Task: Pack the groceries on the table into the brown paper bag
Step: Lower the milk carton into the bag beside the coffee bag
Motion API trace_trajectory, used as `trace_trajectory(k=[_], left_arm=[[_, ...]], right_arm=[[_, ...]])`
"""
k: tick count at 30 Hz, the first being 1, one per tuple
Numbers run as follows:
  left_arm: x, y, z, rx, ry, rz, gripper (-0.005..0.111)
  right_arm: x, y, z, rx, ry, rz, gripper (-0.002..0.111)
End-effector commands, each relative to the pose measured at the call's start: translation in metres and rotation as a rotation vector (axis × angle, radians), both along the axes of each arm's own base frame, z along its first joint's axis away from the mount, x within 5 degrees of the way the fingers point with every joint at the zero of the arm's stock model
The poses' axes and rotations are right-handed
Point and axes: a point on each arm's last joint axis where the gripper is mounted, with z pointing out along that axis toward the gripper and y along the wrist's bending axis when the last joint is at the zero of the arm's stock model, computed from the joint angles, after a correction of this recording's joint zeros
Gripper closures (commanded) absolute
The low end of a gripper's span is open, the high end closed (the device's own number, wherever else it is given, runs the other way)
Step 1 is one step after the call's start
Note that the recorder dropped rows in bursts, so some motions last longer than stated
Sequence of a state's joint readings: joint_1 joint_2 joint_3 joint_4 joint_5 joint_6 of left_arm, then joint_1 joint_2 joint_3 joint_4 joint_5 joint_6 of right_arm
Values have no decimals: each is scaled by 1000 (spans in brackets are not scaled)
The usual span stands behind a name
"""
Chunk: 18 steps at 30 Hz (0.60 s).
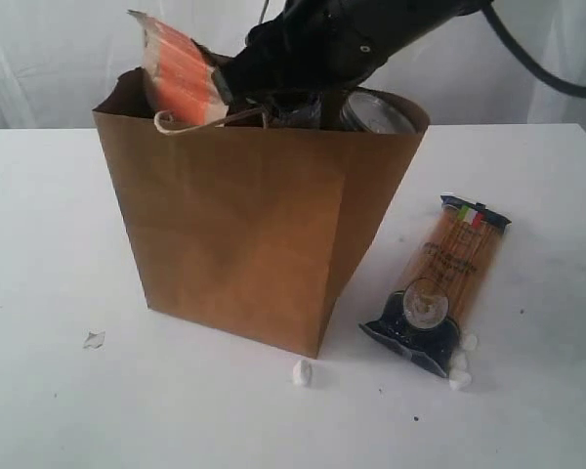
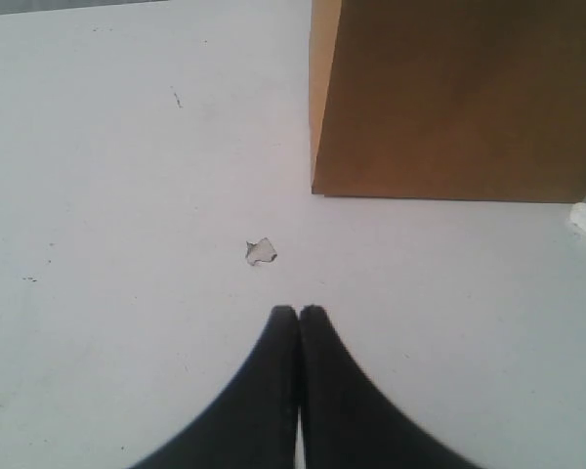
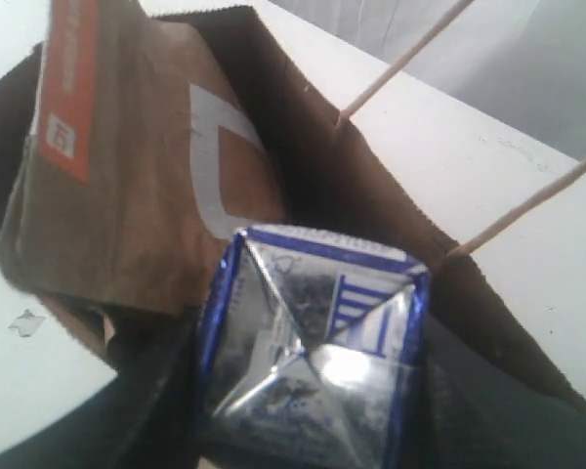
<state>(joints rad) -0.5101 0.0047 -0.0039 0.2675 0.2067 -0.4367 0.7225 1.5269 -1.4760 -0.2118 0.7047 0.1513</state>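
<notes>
The brown paper bag (image 1: 244, 234) stands upright on the white table (image 1: 59, 244). My right gripper (image 3: 308, 391) is shut on the small blue-white carton (image 3: 313, 342), holding it in the bag's open mouth; its black arm (image 1: 342, 39) reaches in from above. The brown orange-labelled pouch (image 1: 181, 68) leans out of the bag's far left corner, and a jar lid (image 1: 376, 112) shows at the right rim. The spaghetti packet (image 1: 444, 283) lies on the table to the right of the bag. My left gripper (image 2: 299, 311) is shut and empty above the table, near a bag corner (image 2: 317, 186).
A small clear scrap (image 1: 94, 340) lies on the table left of the bag. A white lump (image 1: 302, 371) sits by the bag's front corner, and a few more (image 1: 461, 362) lie by the spaghetti packet's near end. The bag's cord handles (image 3: 400, 63) stick outward.
</notes>
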Motion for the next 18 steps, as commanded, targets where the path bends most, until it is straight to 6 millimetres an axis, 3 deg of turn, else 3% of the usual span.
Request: trace_trajectory(k=[1,11,18], left_arm=[[0,0,-1,-4,6,2,106],[0,0,-1,-4,6,2,106],[0,0,-1,-4,6,2,106]], right_arm=[[4,-10,3,3,1,-38,108],[-3,0,0,95,102,26,108],[8,8,-22,64,173,14,108]])
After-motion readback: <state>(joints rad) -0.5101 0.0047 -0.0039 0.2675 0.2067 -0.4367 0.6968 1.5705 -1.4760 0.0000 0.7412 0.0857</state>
